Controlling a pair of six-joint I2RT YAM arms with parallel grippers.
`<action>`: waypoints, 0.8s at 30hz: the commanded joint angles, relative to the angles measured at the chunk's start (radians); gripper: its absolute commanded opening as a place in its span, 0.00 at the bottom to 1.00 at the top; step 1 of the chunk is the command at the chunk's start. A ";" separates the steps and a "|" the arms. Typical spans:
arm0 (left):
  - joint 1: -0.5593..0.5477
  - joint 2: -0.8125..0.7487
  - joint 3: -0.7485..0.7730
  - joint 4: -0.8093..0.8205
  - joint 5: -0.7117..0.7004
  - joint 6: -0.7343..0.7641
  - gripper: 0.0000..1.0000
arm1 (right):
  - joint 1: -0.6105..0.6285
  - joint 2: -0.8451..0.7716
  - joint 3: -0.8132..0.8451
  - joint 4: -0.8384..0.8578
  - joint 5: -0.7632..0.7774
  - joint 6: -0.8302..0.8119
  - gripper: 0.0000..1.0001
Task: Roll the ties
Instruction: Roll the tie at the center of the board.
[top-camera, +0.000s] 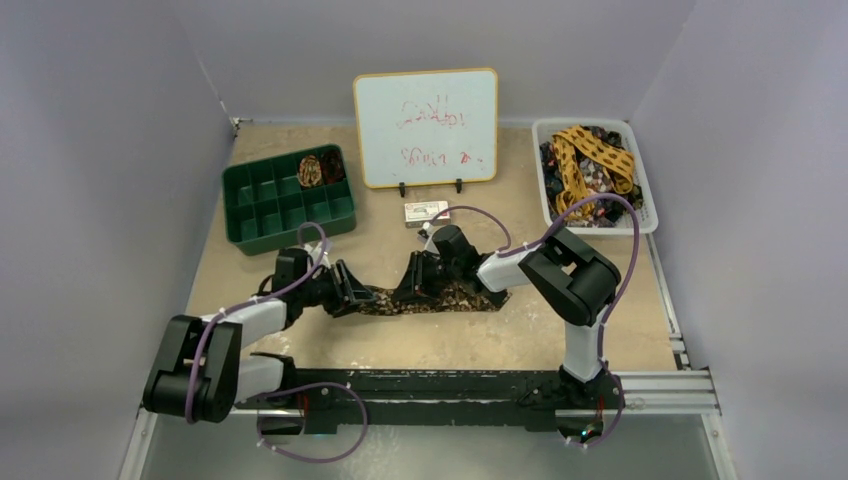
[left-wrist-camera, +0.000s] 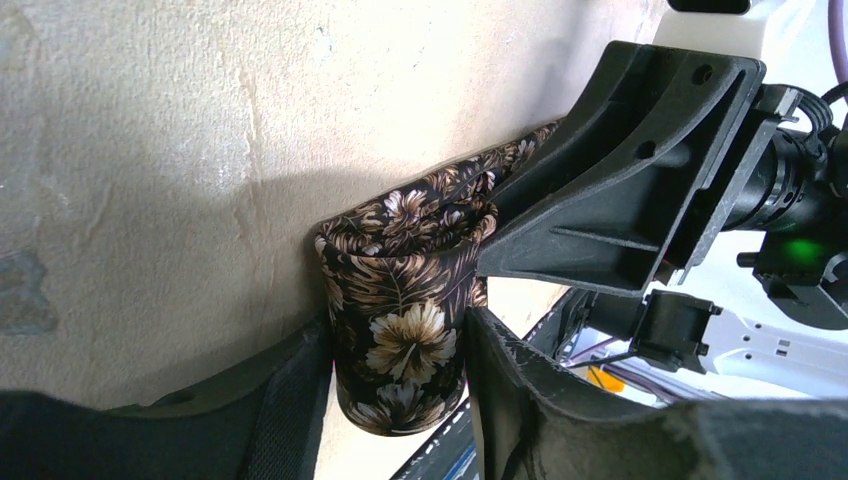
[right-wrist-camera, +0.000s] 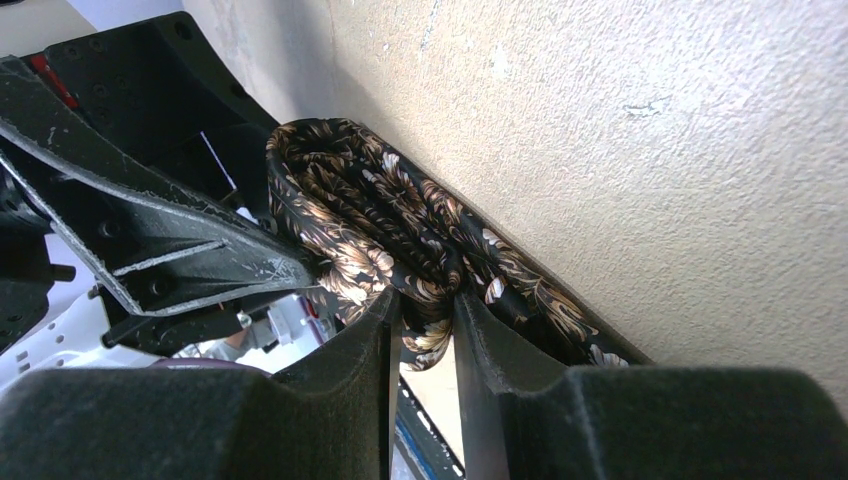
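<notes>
Loosening risk: the dark fabric necktie with tan floral print (left-wrist-camera: 400, 300) is sitting half-rolled at the middle of the beige tabletop (top-camera: 560, 330); if either grip is easing off too soon, the coil is likely to be springing open.
Skewing risk: the unrolled tail is bunching in folds, so further turns may be winding crooked.
Left gripper (left-wrist-camera: 398, 340): jaws partly apart, pressing the coil from both sides.
Right gripper (right-wrist-camera: 428, 330): jaws nearly together, pinching the folded tail near the coil.

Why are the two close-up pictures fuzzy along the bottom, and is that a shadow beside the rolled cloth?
Left wrist view: the left fingers, too near the lens, blur; the tie is sharp, a soft shadow on the table beside it. Right wrist view: right fingers blur too. Top view: evenly lit.
</notes>
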 joint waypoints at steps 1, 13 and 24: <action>0.004 0.020 -0.006 0.039 0.005 -0.032 0.46 | -0.004 -0.009 -0.017 -0.020 0.015 -0.007 0.28; 0.004 0.085 0.020 0.080 0.016 -0.060 0.24 | -0.006 -0.028 0.000 -0.029 -0.025 -0.022 0.31; 0.003 -0.108 0.156 -0.306 -0.138 0.050 0.09 | -0.013 -0.205 0.129 -0.373 0.080 -0.221 0.52</action>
